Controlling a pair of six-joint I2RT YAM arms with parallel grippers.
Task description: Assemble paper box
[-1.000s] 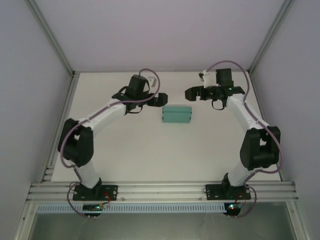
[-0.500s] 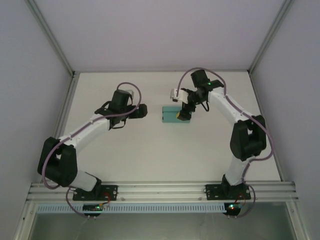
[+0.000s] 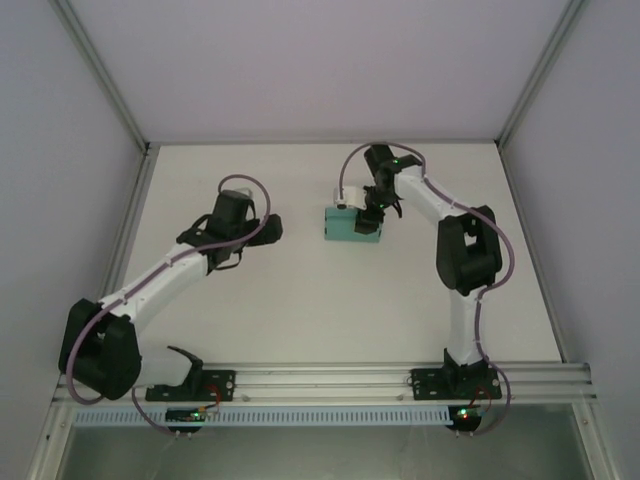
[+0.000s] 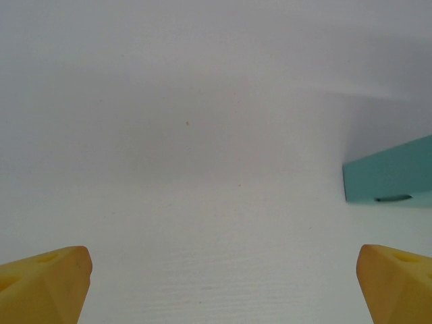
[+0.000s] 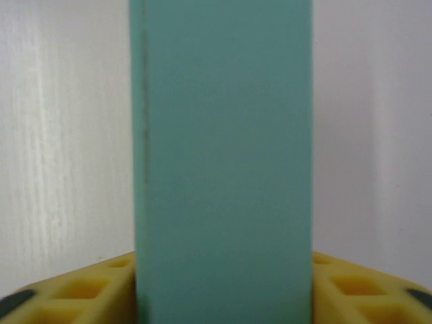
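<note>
The teal paper box (image 3: 346, 228) lies folded as a small closed rectangular block on the white table, slightly behind centre. My right gripper (image 3: 370, 217) is down over its right end. In the right wrist view the paper box (image 5: 223, 135) runs up between the yellow fingers (image 5: 88, 290), which press against both of its long sides. My left gripper (image 3: 264, 230) hovers to the left of the box, apart from it. Its yellow fingertips (image 4: 47, 280) stand wide open with bare table between them, and the box's end (image 4: 391, 177) shows at the right edge.
The white table (image 3: 300, 310) is fenced by an aluminium frame, with a rail (image 3: 320, 382) along the near edge carrying both arm bases. Pale walls close the left, right and back sides.
My right arm swung left and came down on the box, and its jaws closed onto the sides. My left arm drew back to the left, away from the box, still open.
</note>
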